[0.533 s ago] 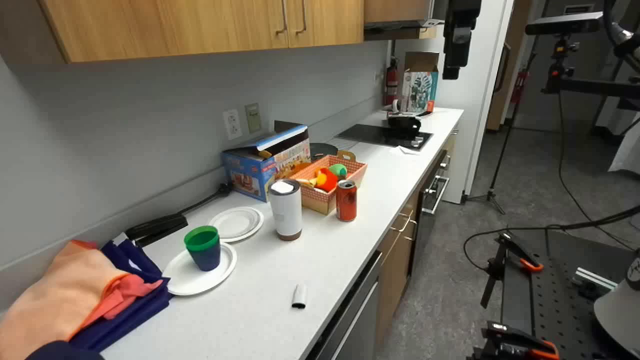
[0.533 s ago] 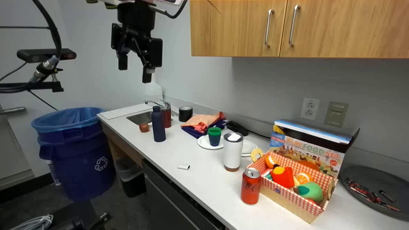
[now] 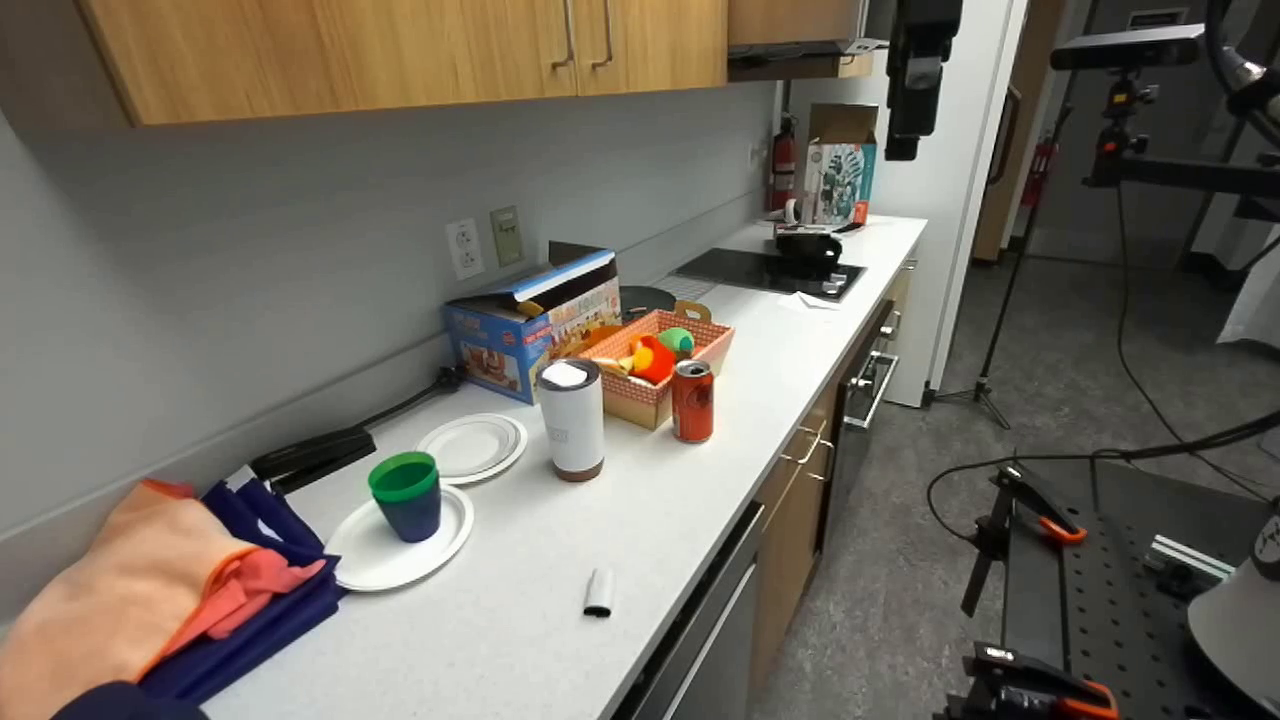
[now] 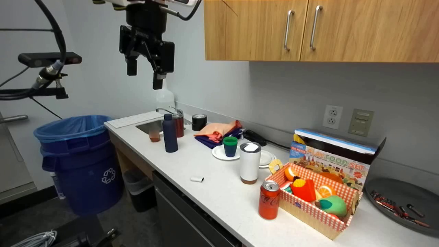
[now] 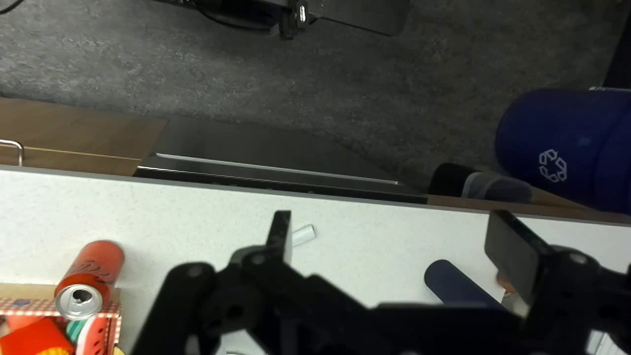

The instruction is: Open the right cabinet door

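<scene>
1. The right cabinet door (image 4: 374, 32), a light-brown wooden panel, is higher than the white tumbler (image 4: 249, 164) and to its right in both exterior views. It sits closed, flush with the matching door (image 4: 253, 32).
2. Its silver handle (image 4: 314, 27) stands just beside the matching door's handle, likewise above the tumbler's level.
3. The gripper (image 4: 144, 73) hangs fingertips downward, higher than the tumbler and well apart from it. Its jaws are released: in the wrist view the fingers (image 5: 512, 256) are spread wide.
4. Near the tumbler, the red can (image 4: 269, 200) stands upright just beside a red-checked basket (image 4: 305, 218) of food-shaped pieces.
5. On the tumbler's opposite side from the can, nested cups (image 3: 410, 505) stand on a white plate (image 3: 400, 565); folded cloths (image 3: 150, 590) lie farther from the tumbler.
6. Between the tumbler and the front edge of the counter (image 4: 226, 199) lies a small white tube (image 4: 197, 179).
7. A navy bottle (image 4: 169, 133) stands upright, well apart from the tumbler.
</scene>
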